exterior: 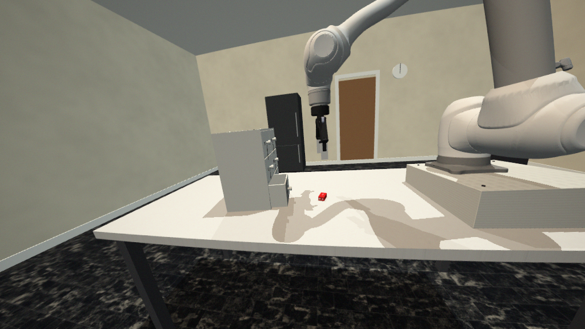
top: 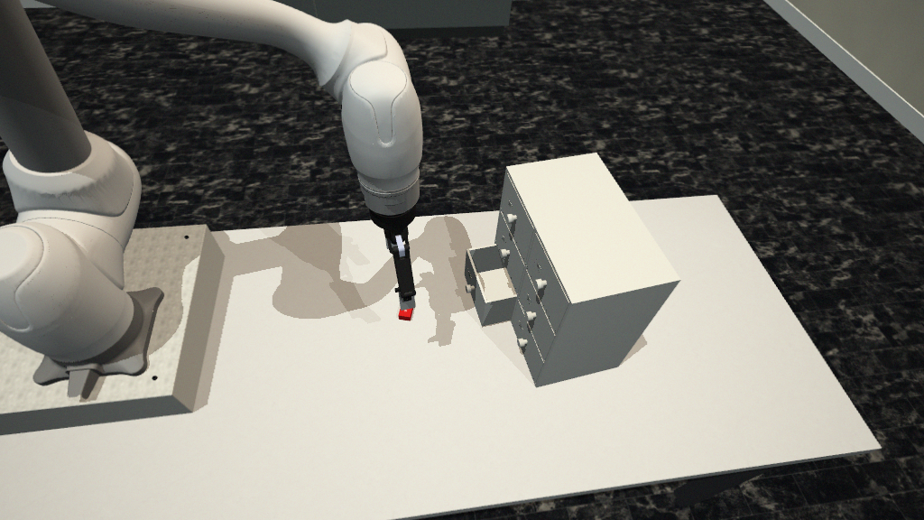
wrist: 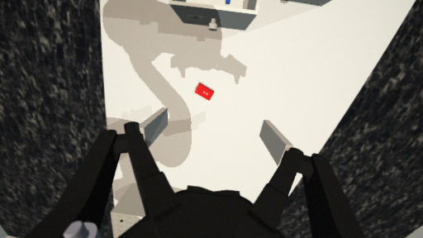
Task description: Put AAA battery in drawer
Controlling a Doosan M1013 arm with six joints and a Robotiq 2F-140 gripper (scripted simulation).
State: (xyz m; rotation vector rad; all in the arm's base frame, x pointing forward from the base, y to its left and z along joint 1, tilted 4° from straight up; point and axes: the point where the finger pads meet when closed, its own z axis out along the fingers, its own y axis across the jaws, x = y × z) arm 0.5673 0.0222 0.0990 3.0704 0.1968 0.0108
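Your gripper (top: 406, 298) (exterior: 323, 152) (wrist: 214, 121) is hanging released above the table (top: 387, 440) (exterior: 171, 208) (wrist: 297, 74), its fingers standing wide apart with nothing between them. You're keeping air between the fingertips and the small red block (top: 404, 314) (exterior: 322, 196) (wrist: 204, 91), which is lying on the table between the robot's plinth (top: 191, 362) (exterior: 531, 208) (wrist: 128, 202) and the chest (top: 607, 329) (exterior: 243, 171). The bottom drawer (top: 498, 311) (exterior: 279, 195) (wrist: 215, 17) is jutting towards the plinth side, its front standing near the block; the other drawers are sitting in. Inside it, a small blue item (wrist: 227, 2) is showing, cut by the wrist view's upper edge; you can't tell whether that's the AAA battery, nor read the drawer's letter.
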